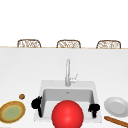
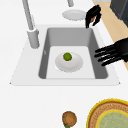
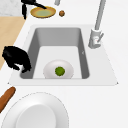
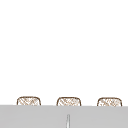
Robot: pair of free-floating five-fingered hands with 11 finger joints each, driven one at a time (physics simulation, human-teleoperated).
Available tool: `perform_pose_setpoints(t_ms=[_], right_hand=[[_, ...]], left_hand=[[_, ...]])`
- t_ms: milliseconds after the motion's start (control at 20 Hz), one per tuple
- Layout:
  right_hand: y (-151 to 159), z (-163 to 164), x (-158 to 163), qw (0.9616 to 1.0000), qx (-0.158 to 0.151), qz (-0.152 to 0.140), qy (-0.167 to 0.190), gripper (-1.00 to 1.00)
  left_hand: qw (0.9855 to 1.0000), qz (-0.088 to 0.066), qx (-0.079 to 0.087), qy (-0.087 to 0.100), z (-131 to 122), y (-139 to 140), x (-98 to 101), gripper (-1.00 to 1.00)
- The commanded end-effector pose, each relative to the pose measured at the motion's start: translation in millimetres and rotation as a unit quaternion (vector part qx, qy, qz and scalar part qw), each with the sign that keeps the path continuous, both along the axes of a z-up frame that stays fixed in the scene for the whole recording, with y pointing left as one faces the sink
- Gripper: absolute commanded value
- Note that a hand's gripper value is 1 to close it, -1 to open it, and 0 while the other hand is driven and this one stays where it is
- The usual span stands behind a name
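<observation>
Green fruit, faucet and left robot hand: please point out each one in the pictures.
green fruit (image 2: 67,56), left side view, its top.
faucet (image 1: 67,72), front view, its neck.
left robot hand (image 2: 112,52), left side view, its palm.

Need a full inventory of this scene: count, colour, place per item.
sink: 1, grey basin, centre of white counter
tap: 1, grey, behind the sink
white plate: 1, on the sink floor
green ball: 1, on that plate
red ball: 1, front of the sink in the front view
yellow plate: 1, yellow-brown rim, greenish centre, counter left of sink
brown ball: 1, beside the yellow plate
grey plate: 1, counter right of sink
brown stick: 1, in front of the grey plate
chairs: 3, woven backs, behind the counter
left hand: black, fingers straight, at the sink's left front corner
right hand: black, curled, at the sink's right front corner
</observation>
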State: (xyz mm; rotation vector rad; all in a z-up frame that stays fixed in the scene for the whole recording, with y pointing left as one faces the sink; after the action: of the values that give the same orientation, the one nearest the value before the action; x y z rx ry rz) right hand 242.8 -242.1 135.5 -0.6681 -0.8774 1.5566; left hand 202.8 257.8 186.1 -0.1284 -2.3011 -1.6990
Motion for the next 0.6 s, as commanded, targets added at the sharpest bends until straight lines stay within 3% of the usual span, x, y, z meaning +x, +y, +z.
perform_pose_setpoints(t_ms=[0, 100, 150, 200, 300, 400, 550], right_hand=[[0.0, 0.0, 0.0, 1.0000, 0.000, 0.000, 0.000, 0.00], [0.0, 0.0, 0.0, 1.0000, 0.000, 0.000, 0.000, 0.00], [0.0, 0.0, 0.0, 1.0000, 0.000, 0.000, 0.000, 0.00], [0.0, 0.0, 0.0, 1.0000, 0.000, 0.000, 0.000, 0.00], [0.0, 0.0, 0.0, 1.0000, 0.000, 0.000, 0.000, 0.00], [0.0, 0.0, 0.0, 1.0000, 0.000, 0.000, 0.000, 0.00], [0.0, 0.0, 0.0, 1.0000, 0.000, 0.000, 0.000, 0.00]], left_hand=[[0.9983, 0.021, 0.054, 0.000, -6.5, -8.5, -16.0, -1.00], [0.9975, 0.020, 0.067, 0.000, -10.0, -12.1, -26.5, -1.00], [0.9978, 0.016, 0.064, 0.000, -11.4, -12.1, -34.1, -1.00], [0.9987, 0.008, 0.051, 0.000, -11.0, -13.2, -43.8, -1.00], [0.9994, 0.009, 0.034, 0.000, -13.0, -14.1, -57.7, -1.00], [0.9996, 0.006, 0.028, 0.000, -13.2, -16.2, -69.1, -1.00], [0.9996, 0.002, 0.026, -0.006, -11.7, -14.7, -60.8, -1.00]])
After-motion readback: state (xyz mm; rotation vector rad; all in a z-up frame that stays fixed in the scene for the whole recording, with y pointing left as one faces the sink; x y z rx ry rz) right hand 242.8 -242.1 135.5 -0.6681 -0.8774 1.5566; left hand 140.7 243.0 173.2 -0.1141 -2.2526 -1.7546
